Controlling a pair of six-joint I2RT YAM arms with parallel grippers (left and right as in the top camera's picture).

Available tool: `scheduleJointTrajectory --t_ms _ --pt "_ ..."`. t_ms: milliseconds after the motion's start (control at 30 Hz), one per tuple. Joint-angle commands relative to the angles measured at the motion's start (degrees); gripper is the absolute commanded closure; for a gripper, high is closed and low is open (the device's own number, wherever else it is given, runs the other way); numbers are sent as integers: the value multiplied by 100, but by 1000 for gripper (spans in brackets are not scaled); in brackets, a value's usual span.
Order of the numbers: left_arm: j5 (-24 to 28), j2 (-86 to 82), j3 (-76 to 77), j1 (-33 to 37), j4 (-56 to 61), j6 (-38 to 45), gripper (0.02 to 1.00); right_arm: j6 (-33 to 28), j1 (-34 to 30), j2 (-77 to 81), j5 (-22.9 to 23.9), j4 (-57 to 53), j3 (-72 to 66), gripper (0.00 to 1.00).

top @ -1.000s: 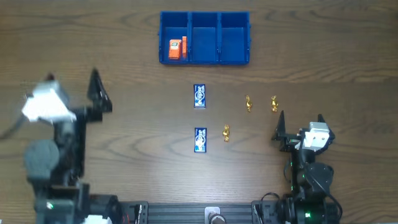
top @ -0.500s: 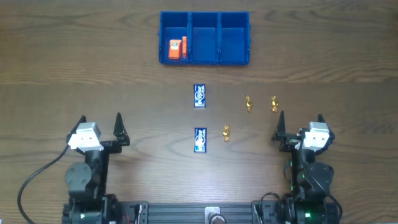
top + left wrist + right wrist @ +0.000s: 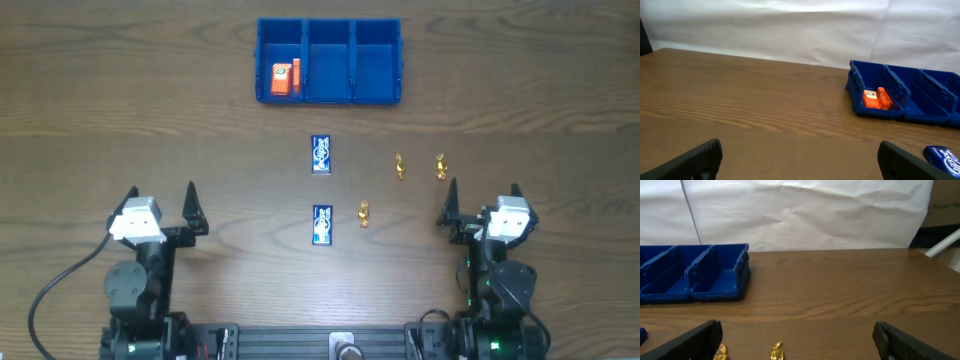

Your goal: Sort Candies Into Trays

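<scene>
The left gripper point(image 3: 162, 190) sits at about 8 o'clock from the middle of the table point(image 3: 120, 90), its jaws wide apart and holding nothing. At 12 o'clock stands the blue three-bin tray point(image 3: 329, 22), and its leftmost bin holds the orange candies point(image 3: 284, 80). The first blue candy point(image 3: 321, 155) lies near the table's middle. The second blue candy point(image 3: 322, 225) lies at its 6 o'clock, apart from it. The low gold candy point(image 3: 364, 213) lies just beside the second blue candy, at its 3 o'clock. The middle gold candy point(image 3: 399, 166) and the outer gold candy point(image 3: 440, 166) lie at 3 o'clock of the first blue candy. The right gripper point(image 3: 483, 187) rests at 4 o'clock, its jaws spread and empty.
</scene>
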Motion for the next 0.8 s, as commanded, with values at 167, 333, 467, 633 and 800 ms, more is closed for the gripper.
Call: scheduleJointTrajectory --t_ms 167,333,467,633,800 --pt "74 -31 -76 22 -251 83 20 -83 -31 -33 11 -26 -13 1" --pt "74 -31 -76 22 -249 83 20 164 -33 -17 -356 433 0 1" --pt "74 -31 -76 22 -249 81 20 975 2 649 -1543 216 925 1" --pt "74 -31 -76 22 -251 83 20 977 136 2428 -3241 -1451 3292 3" --pt "74 -31 -76 22 -251 83 20 1043 807 4273 -3541 -3950 5746 3"
